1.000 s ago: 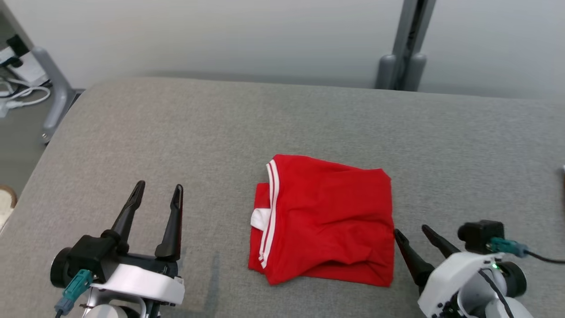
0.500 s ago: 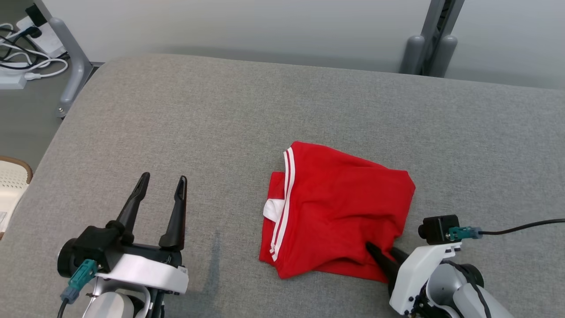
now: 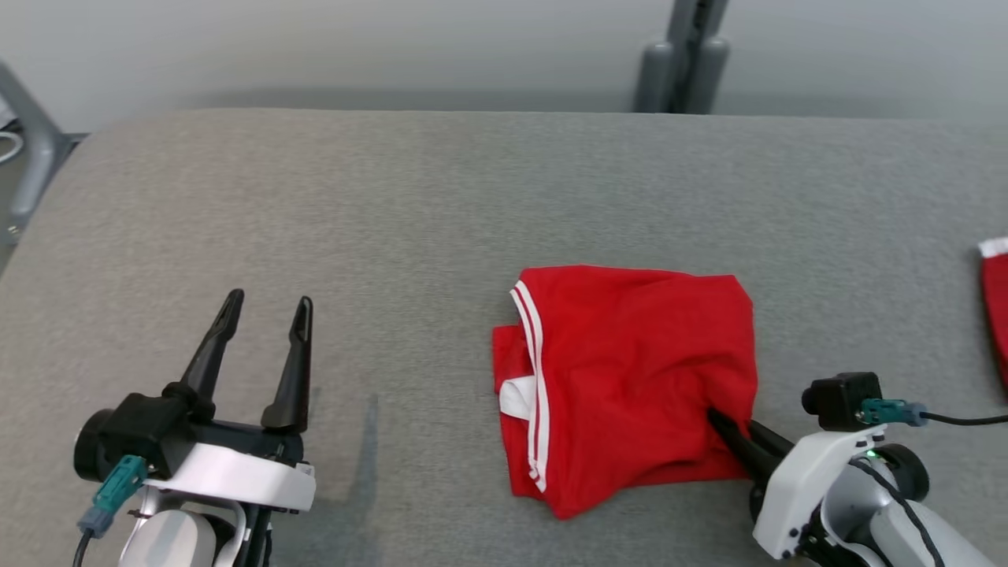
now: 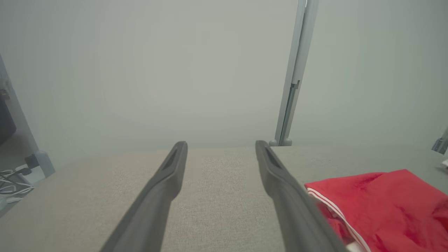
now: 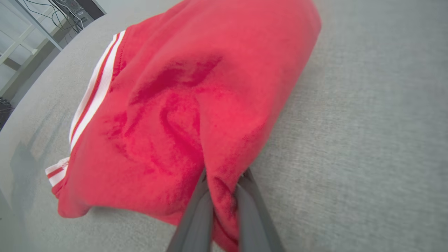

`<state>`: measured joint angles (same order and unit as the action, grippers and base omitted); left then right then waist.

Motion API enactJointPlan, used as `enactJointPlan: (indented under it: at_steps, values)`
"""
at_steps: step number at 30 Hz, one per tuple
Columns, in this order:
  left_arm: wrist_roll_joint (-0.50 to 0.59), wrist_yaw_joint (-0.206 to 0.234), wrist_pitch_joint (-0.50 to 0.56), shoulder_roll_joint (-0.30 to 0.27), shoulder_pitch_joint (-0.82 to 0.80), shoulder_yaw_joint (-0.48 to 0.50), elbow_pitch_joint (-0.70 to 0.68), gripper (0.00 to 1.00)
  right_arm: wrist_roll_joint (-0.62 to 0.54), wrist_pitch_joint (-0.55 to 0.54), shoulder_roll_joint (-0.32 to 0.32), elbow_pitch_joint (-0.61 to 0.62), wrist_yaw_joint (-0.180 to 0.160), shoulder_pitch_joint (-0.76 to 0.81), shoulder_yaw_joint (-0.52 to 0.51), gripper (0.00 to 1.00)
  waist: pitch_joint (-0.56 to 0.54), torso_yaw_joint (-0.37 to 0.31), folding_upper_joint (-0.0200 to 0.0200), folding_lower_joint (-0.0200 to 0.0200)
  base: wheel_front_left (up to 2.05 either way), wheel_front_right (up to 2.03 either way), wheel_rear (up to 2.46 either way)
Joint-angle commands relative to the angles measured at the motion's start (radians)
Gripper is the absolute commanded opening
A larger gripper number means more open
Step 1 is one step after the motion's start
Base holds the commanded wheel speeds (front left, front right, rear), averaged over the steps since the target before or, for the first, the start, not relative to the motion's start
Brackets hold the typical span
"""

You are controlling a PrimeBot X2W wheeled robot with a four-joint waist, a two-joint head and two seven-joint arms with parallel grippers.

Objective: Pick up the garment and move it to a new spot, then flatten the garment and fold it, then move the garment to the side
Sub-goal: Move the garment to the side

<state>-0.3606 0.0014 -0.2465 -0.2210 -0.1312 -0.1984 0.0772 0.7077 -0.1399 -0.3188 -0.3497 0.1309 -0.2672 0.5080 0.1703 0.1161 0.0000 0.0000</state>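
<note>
Head view: the right gripper is clenched on the near right corner of the folded red garment, lying right of centre on the grey bench and stretching leftward, with the left gripper spread empty, well apart.

Left pincer: two long dark tapered fingers, slotted on the inner faces, set on a black base. Curved white shell behind it, teal plug on the outer side.

Right pincer: same dark fingers and white casing. Small green light, boxy black camera, teal connector feeding a thin black cable.
</note>
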Motion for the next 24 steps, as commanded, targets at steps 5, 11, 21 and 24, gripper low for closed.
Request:
enactJointPlan:
  at_steps: [5,11,21,24]
  values:
    - [-0.001,0.008,0.017,-0.032,0.006,0.015,-0.038,1.00,-0.034,-0.036,-0.064,0.074,0.000,0.049,-0.022,0.00,0.039,-0.159,0.0000,0.0000,0.00,0.00,0.00]
    - [0.005,0.010,0.051,-0.072,0.001,0.026,-0.098,1.00,-0.067,-0.054,-0.102,0.135,0.000,0.079,-0.049,0.00,0.096,-0.320,0.0000,0.0000,0.00,0.00,0.00]
    - [0.015,0.007,0.111,-0.120,-0.042,0.029,-0.177,1.00,-0.098,-0.008,-0.093,0.169,0.000,-0.017,-0.051,0.00,0.164,-0.477,0.0000,0.0000,0.00,0.00,0.00]
    - [0.018,0.006,0.123,-0.132,-0.059,0.026,-0.197,1.00,-0.086,0.017,-0.084,0.154,0.000,-0.095,-0.047,0.00,0.186,-0.492,0.0000,0.0000,0.00,0.00,0.00]
